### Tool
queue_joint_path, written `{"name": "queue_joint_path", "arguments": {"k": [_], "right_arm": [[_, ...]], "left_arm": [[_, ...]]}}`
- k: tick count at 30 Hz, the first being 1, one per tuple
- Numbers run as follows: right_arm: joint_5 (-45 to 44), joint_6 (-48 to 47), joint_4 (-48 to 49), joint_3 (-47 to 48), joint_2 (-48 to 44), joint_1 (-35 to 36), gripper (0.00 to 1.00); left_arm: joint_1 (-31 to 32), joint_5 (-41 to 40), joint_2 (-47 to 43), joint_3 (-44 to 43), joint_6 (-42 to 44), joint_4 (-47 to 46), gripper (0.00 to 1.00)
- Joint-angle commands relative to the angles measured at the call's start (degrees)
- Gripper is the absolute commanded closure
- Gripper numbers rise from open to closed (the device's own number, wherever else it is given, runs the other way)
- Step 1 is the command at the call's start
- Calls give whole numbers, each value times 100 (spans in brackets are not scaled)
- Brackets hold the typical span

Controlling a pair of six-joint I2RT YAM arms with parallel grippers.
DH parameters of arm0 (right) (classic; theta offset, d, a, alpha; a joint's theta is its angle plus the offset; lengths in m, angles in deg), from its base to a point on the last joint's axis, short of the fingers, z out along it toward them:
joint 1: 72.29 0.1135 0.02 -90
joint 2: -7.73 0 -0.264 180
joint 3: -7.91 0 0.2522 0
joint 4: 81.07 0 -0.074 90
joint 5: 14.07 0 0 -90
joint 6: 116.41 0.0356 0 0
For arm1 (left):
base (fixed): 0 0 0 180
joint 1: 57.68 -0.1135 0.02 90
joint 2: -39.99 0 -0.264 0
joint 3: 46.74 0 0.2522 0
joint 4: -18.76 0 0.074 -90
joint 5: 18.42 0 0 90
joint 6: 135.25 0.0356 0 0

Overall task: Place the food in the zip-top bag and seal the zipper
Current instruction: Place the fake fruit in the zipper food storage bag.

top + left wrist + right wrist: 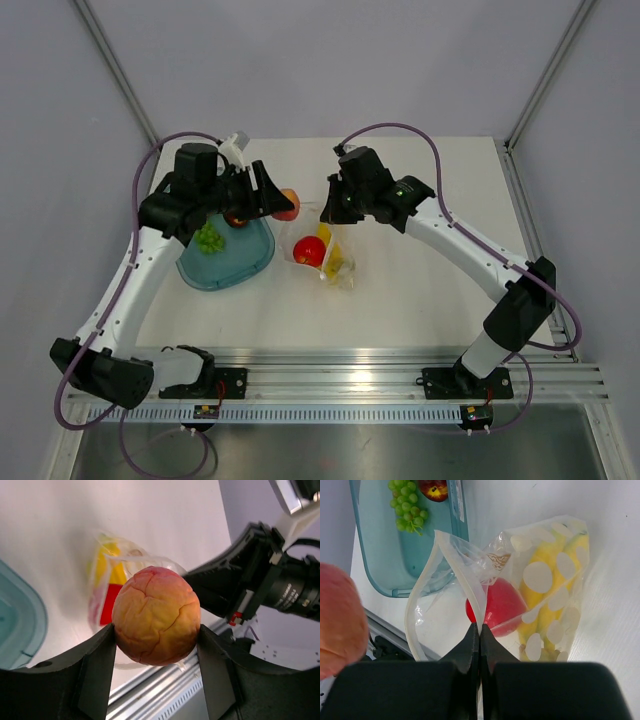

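Peach (156, 615) is clamped in left gripper (156, 636), near zip-top bag (547, 575); right gripper (480, 630) is closed on the mouth edge, holding it open; I'd centre over the gap, lower beside apple (502, 607), then release.

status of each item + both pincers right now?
left pincer: shut on peach
peach: gripped, outside the bag
right pincer: shut on the bag's mouth edge
zip-top bag: mouth open, unsealed
apple: inside bag
banana bunch: inside bag
grapes: in teal tray
plum: in teal tray
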Motion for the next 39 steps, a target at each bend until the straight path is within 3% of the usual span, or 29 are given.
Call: {"name": "queue_joint_path", "arguments": {"k": [1, 17, 18, 19, 22, 23, 25, 29, 34, 39], "right_arm": [[-118, -26, 194, 179, -79, 79, 100], [-171, 123, 308, -84, -386, 79, 100], [-206, 123, 299, -101, -412, 79, 100], [-215, 132, 299, -128, -465, 79, 100], [-363, 123, 290, -146, -518, 70, 100], [-373, 132, 299, -146, -527, 70, 100], [-391, 132, 299, -137, -518, 70, 100], [-435, 123, 290, -102, -492, 70, 100], [-496, 105, 264, -110, -492, 70, 100], [-487, 96, 246, -154, -553, 70, 100]], "left_arm": [[267, 911, -5, 283, -259, -279, 46], [847, 279, 952, 573, -628, -763, 43], [874, 278, 1005, 590, -628, -780, 40], [891, 278, 1023, 617, -628, -780, 30], [944, 313, 1050, 652, -611, -772, 15], [953, 313, 1041, 643, -611, -754, 6], [971, 322, 1023, 635, -593, -728, 1], [979, 252, 883, 556, -505, -543, 1], [962, -283, 549, 266, -154, 44, 12], [164, -311, 180, 343, 40, 353, 17]]}}
